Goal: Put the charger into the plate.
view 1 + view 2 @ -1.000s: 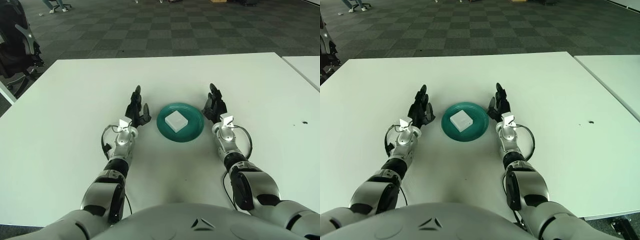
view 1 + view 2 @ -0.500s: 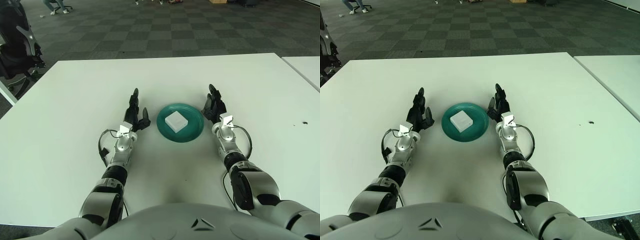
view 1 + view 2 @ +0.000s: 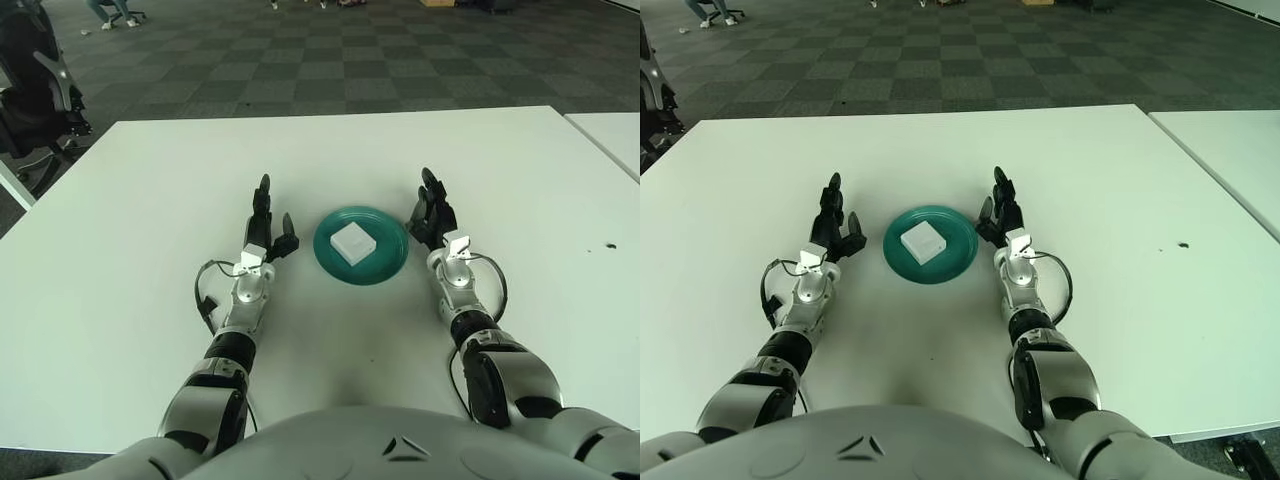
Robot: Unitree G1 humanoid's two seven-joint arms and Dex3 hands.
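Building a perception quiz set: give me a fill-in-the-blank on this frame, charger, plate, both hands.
1. The white charger lies in the ____ plate.
2. The left hand shows on the plate's ____ side, holding nothing.
3. The right hand has its fingers ____ and is apart from the charger.
4. The plate stands on a ____ table.

Missing words: green; left; open; white
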